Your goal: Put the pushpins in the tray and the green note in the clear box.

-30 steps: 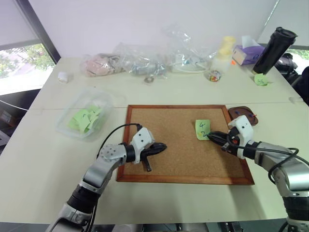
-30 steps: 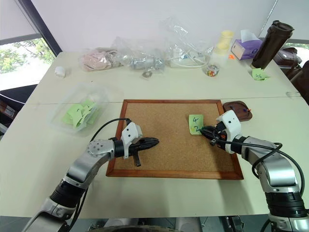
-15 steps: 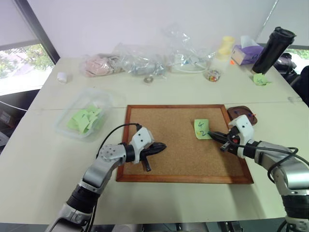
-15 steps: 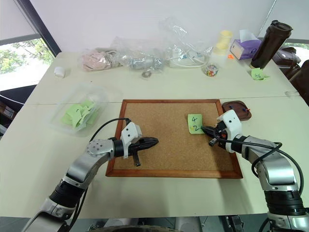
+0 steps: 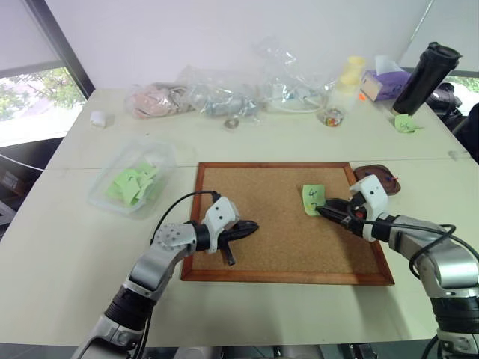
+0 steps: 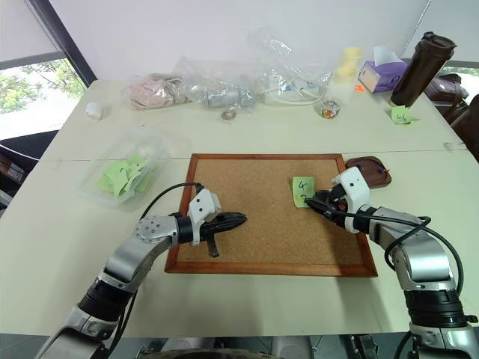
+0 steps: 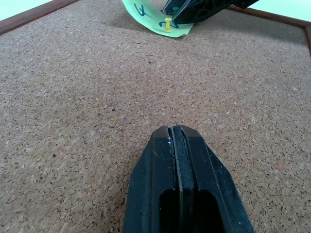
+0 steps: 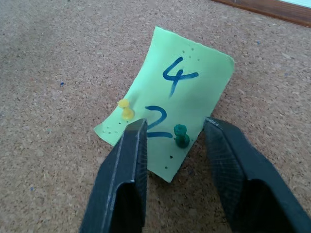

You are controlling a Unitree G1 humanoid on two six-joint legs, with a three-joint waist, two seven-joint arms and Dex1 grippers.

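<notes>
The green note [image 8: 170,97], marked 4 over 2, lies on the cork board [image 5: 277,239], pinned by two pushpins. One is yellow [image 8: 126,109] and the other green [image 8: 181,135]. My right gripper [image 8: 175,125] is open at the note's lower edge, one finger on each side of the green pin; it also shows in the head view [image 5: 323,212]. My left gripper [image 7: 176,130] is shut and empty, low over the board's left part [image 5: 251,226]. The dark-brown tray [image 5: 380,173] sits off the board's right corner, behind my right wrist. The clear box [image 5: 97,196] at the left holds several green notes.
Wrinkled plastic bags [image 5: 217,93] line the table's back edge. Beside them are a small glass jar [image 5: 332,117], a tissue box [image 5: 385,78] and a dark tumbler [image 5: 423,75]. Another green note [image 5: 405,123] lies at the far right.
My right gripper shut and then opened, so its fingers now stand apart around the green pin. My left arm has not moved.
</notes>
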